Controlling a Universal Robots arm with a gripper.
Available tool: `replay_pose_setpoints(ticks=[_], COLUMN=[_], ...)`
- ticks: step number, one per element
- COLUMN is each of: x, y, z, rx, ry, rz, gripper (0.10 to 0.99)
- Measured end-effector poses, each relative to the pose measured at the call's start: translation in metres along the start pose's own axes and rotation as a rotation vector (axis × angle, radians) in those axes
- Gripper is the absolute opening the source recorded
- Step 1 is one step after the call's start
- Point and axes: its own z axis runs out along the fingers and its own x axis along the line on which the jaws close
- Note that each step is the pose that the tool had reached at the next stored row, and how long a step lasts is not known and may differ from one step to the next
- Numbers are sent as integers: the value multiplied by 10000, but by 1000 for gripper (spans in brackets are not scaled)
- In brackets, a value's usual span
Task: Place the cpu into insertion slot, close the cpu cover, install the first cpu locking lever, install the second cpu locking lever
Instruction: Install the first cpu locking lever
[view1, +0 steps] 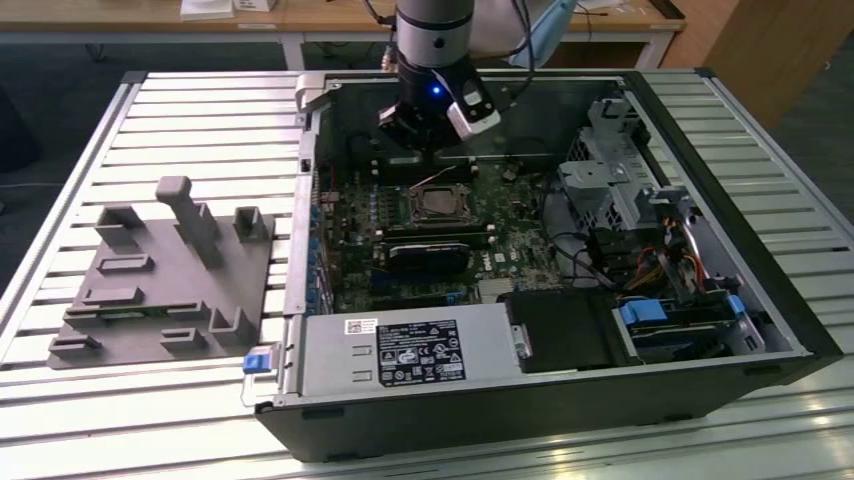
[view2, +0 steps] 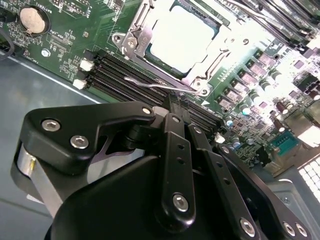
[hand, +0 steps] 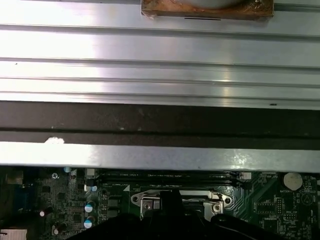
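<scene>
Gripper (view2: 171, 100) closed, tip just beside lever (view2: 150, 83); lever's long axis ran along near edge of cover (view2: 136, 42), over seated CPU (view2: 182, 37).

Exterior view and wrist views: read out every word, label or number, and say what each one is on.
Black label on the power supply box: print too small to read.
White sticker beside it: too small to read.
Markings on the circuit board, second wrist view: too blurred to read.
Nothing legible.
</scene>
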Motion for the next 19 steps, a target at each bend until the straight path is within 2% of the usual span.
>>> replay_pose_setpoints(ticks=[5,19], x=[-41,-115], y=[29,45], z=[31,94], rx=[1,8], ry=[-1,-12], rz=[8,117], gripper=[106,106])
